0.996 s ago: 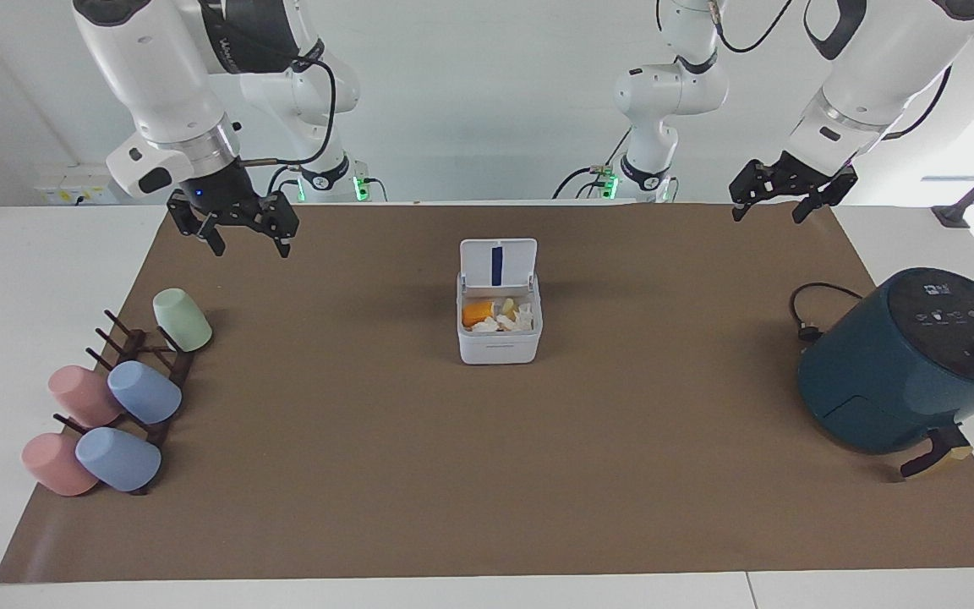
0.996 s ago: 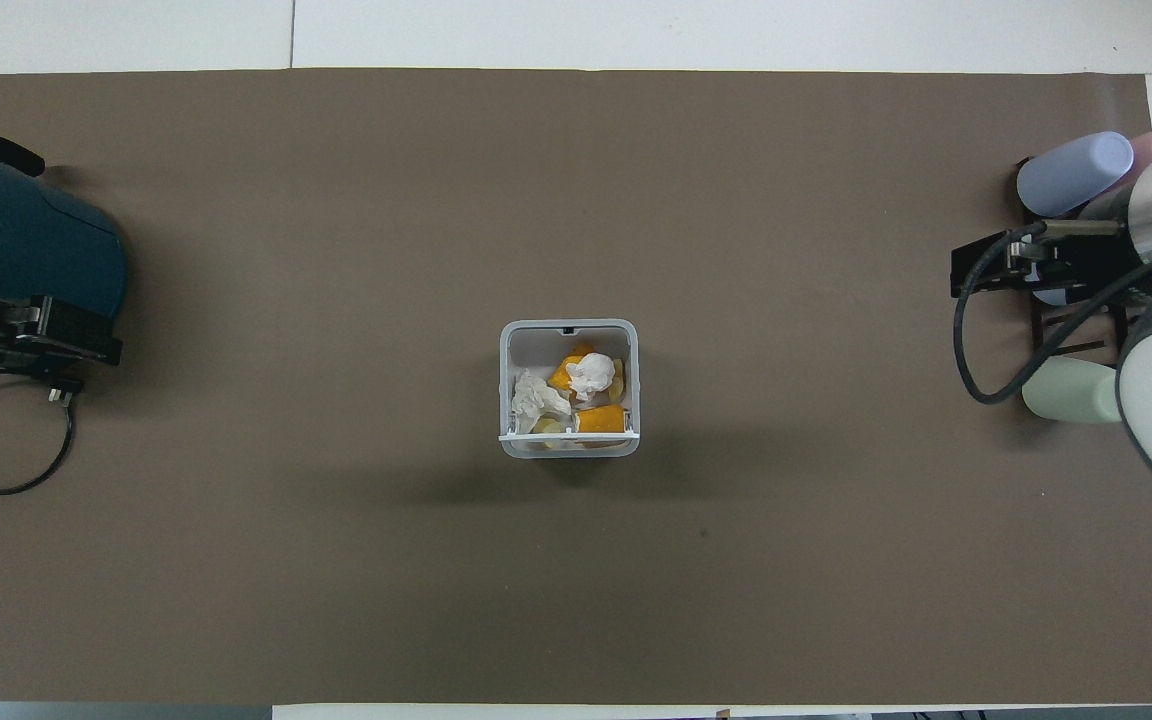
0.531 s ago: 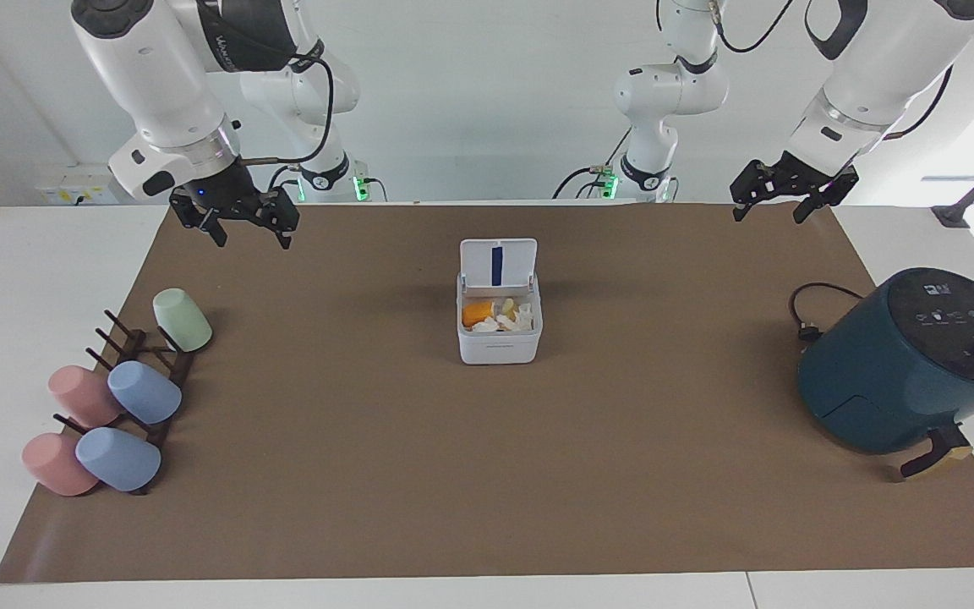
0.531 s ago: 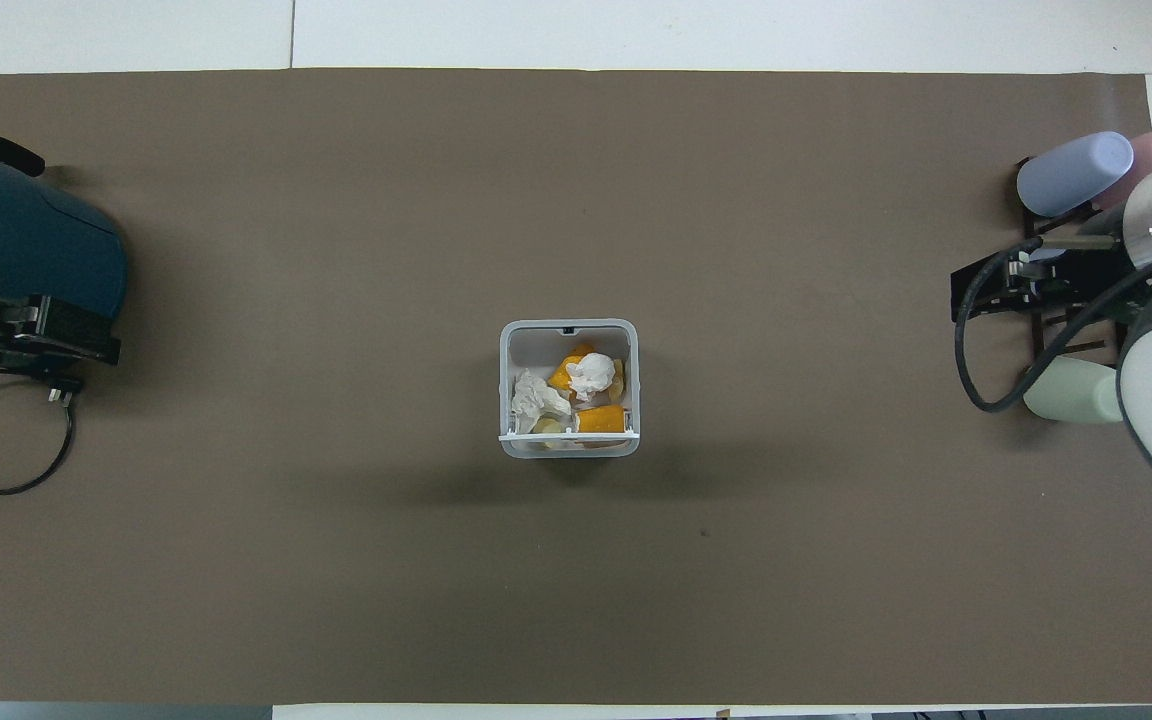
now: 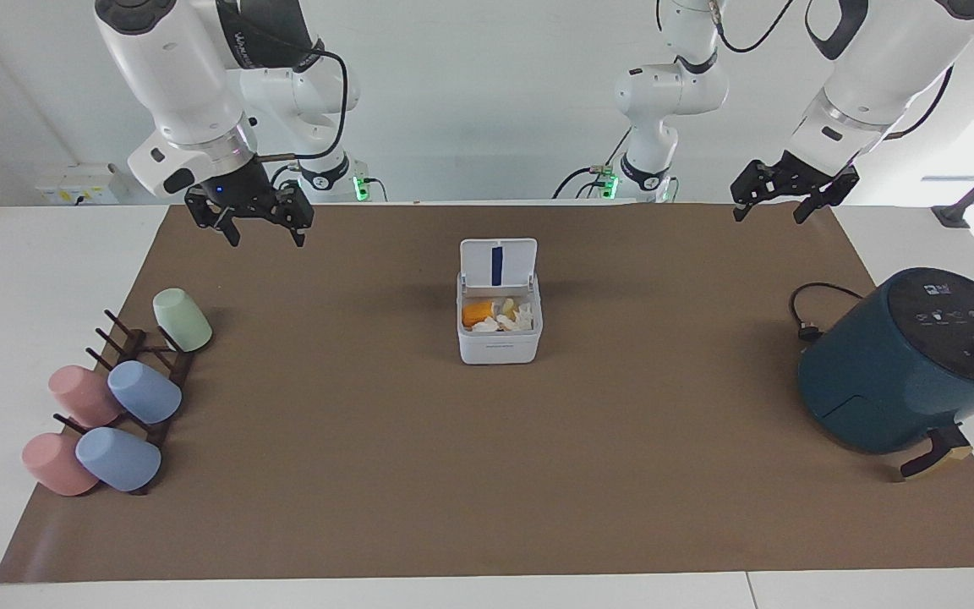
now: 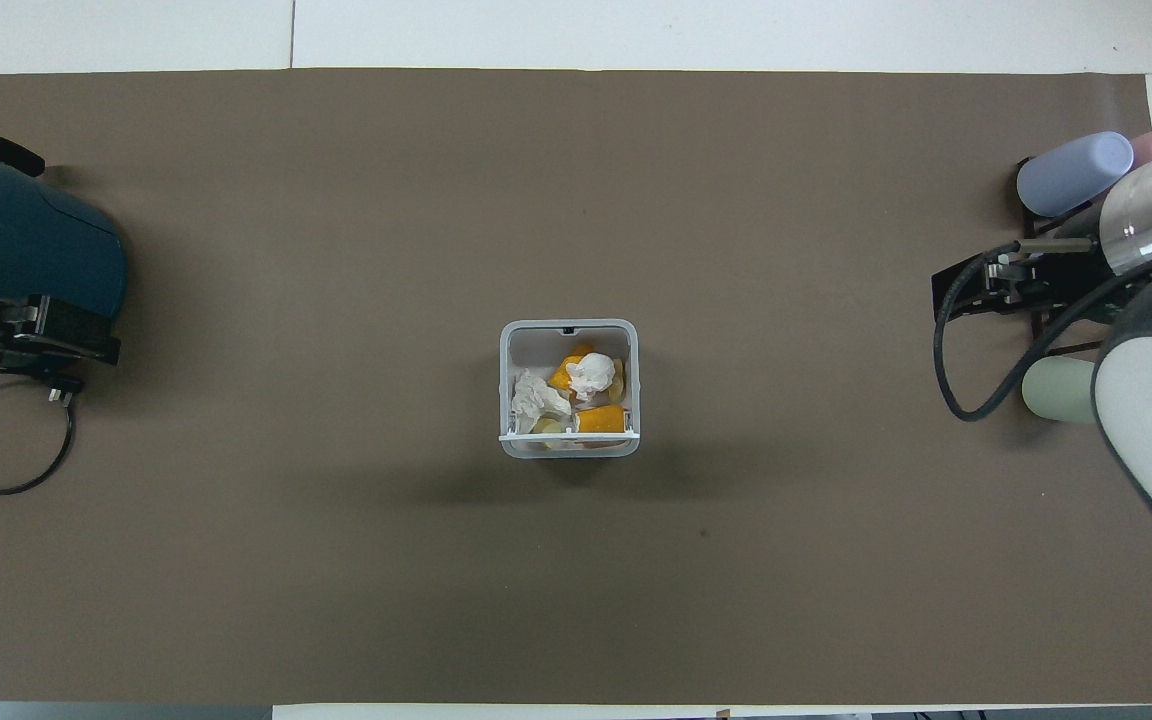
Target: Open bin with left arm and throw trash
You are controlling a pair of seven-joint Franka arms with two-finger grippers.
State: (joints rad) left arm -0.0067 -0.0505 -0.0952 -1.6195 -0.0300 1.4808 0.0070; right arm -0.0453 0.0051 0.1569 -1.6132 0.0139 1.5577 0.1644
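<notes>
Task looks finished: the bin (image 5: 500, 326) stands mid-desk, lid up, the trash (image 5: 497, 315) inside (paper wads, orange peel). Left claw (image 5: 779, 201) and right claw (image 5: 260, 223) hang spread and empty above the desk's robot-side corners.

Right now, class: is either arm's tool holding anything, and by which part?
Nothing is held. The left tool and right tool hang open in the air; the trash lies in the bin.

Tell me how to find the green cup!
Look at the brown mat, at the right arm's end, where pastel cups lie on a dark wooden rack. The green cup is nearest the robots. It is the only green one; the rest are pink or blue.
</notes>
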